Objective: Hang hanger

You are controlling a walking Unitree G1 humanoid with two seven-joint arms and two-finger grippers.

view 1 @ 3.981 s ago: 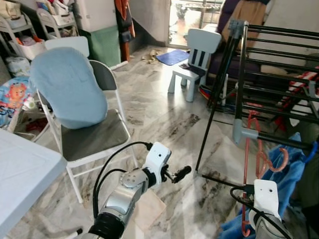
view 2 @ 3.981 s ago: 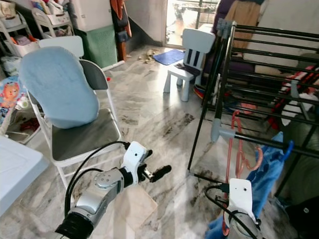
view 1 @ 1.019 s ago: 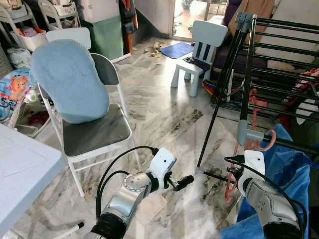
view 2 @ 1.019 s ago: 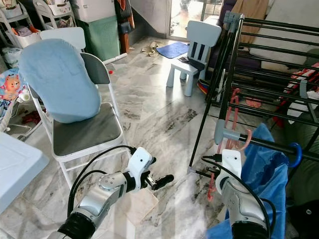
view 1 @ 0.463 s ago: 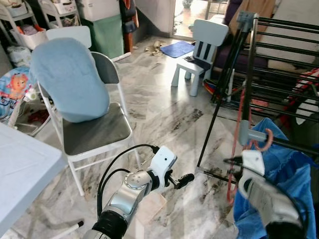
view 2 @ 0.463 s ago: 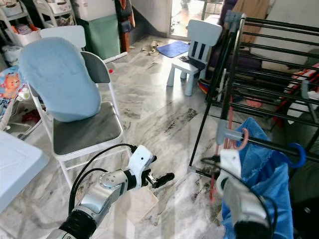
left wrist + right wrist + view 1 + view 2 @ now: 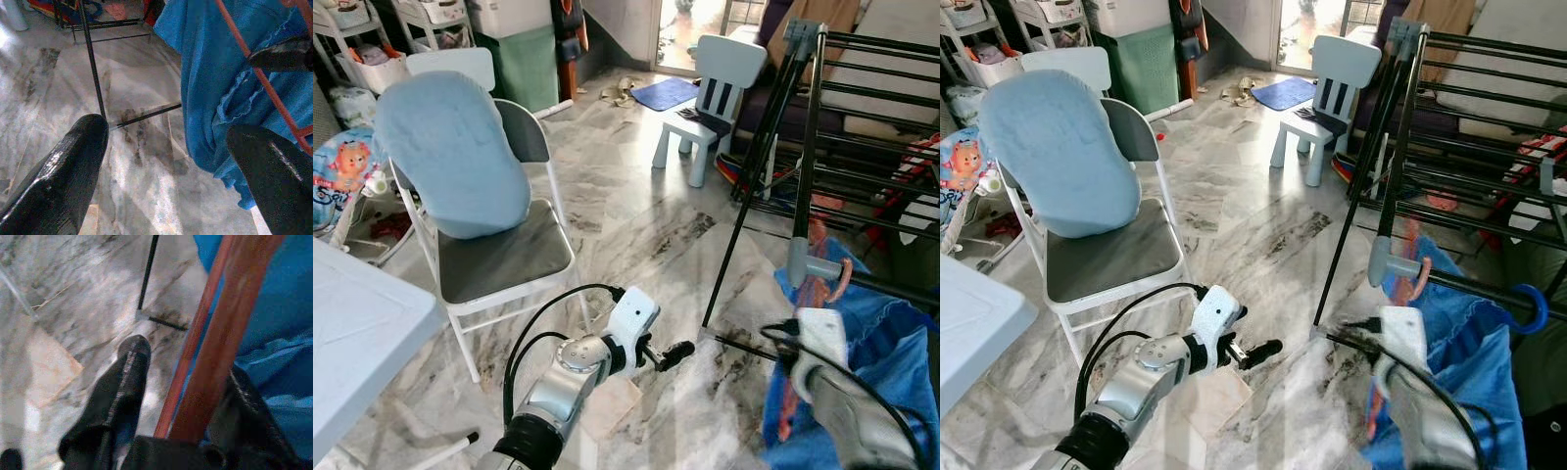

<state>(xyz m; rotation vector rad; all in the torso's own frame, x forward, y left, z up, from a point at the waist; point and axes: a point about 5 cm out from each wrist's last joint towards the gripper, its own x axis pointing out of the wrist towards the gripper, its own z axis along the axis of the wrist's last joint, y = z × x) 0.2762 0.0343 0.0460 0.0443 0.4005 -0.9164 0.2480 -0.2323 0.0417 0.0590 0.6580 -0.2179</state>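
Bare marble floor lies open ahead between a folding chair on the left and a black drying rack on the right. Blue cloth drapes the rack's near rail, crowding the lower right. A small white chair stands farther back.

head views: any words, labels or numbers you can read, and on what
No text can be read.
Cartoon print at the left edge: it may carry letters, too small and blurred to read.
Chair, drying rack, blue cloth, hanger in the right gripper: no lettering shows.
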